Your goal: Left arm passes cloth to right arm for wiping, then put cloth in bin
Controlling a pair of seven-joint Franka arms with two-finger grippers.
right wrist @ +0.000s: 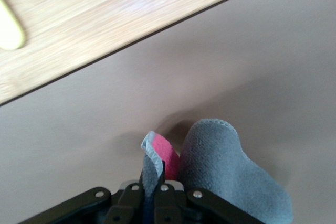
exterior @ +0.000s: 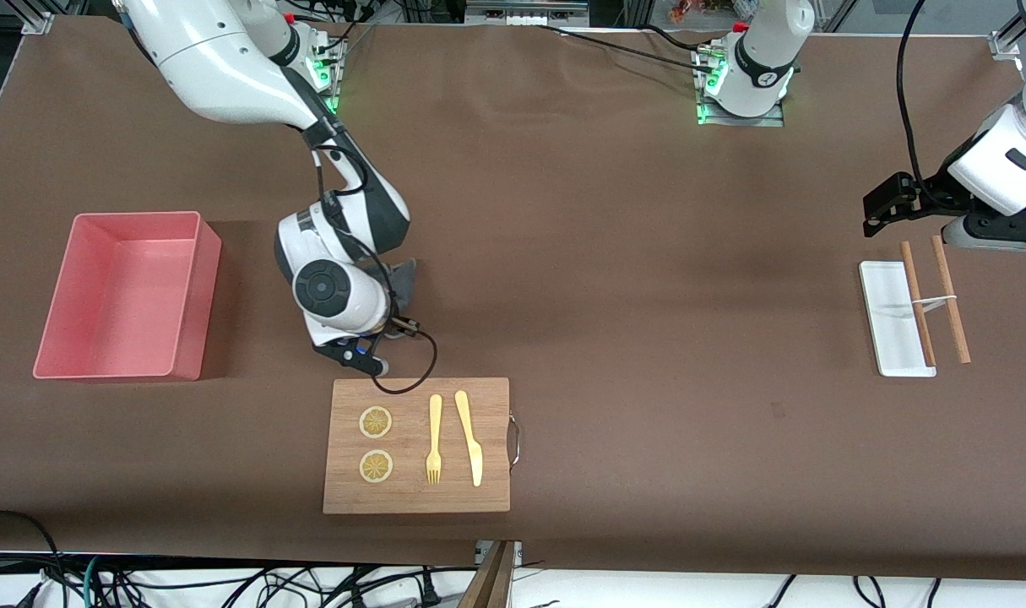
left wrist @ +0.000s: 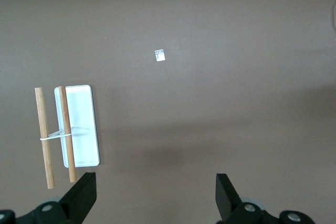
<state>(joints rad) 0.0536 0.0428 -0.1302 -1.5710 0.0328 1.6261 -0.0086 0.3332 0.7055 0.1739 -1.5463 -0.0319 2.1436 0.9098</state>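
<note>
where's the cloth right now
The cloth is pinched in the right tool, down at the table just farther from the front camera than the cutting board, clear of the bin.

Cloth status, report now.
Right gripper shut on cloth, beside cutting board. Left gripper open, waiting over white tray. Bin unobstructed.

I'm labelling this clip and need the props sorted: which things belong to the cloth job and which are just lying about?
Part of the job:
- cloth, clamped in the right gripper, by the cutting board
- bin, toward the right arm's end
- left gripper, jaws open, waiting above the white tray

Lying about:
- cutting board with fork, knife, two lemon slices
- white tray
- two wooden sticks
</note>
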